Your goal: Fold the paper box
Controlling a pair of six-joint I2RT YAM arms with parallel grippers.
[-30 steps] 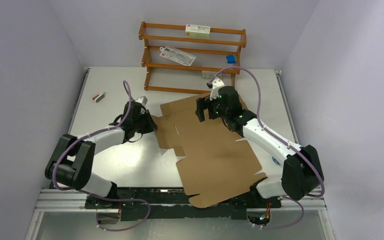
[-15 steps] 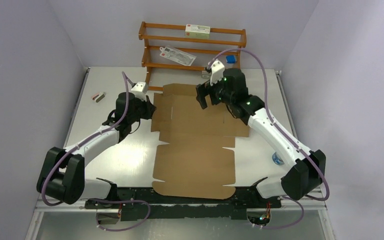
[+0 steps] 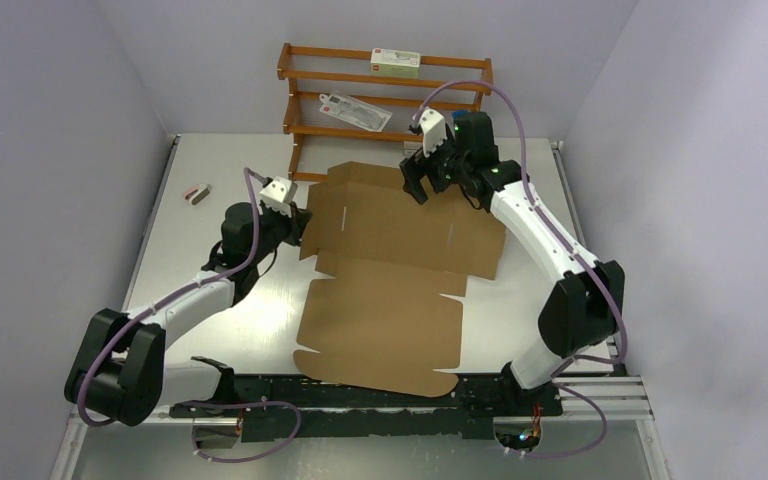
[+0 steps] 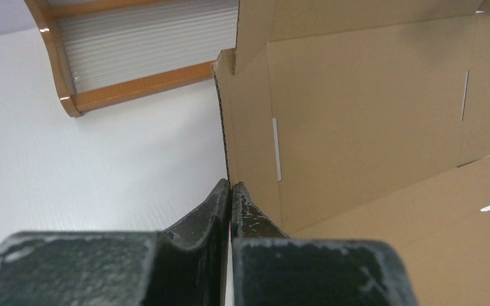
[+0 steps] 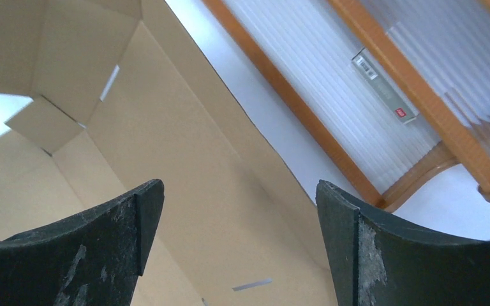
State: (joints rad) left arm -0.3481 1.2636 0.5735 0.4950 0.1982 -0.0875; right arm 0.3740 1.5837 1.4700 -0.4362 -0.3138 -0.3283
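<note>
Paper box (image 3: 390, 285): we note a plain brown corrugated sheet, die-cut, with notched flaps and thin slots. Its near part lies on the white table (image 3: 210, 310); its far part is raised off it. The widest panel spreads to the right of the left claw (image 3: 305, 224) and on the near side of the right claw (image 3: 418, 186).

In the left wrist view the box (image 4: 370, 115) shows crisp crease lines and two narrow slits. The side flap nearest the claw tilts up from the table, its fluted edge showing.

Left arm: reaches forward over the table. The left claw (image 4: 230, 189) is closed, pinching the thin edge of that side flap between its dark, scuffed fingers (image 4: 198, 213).

Right arm: stretched far forward, elbow high, wrist bent down. The right claw (image 5: 239, 188) stands wide open and holds nothing. It hangs over the far edge of the box (image 5: 185, 191); we cannot tell whether it touches the cardboard.

Just beyond the right claw stands an orange-brown wooden rack (image 3: 385, 130) with slatted shelves.
</note>
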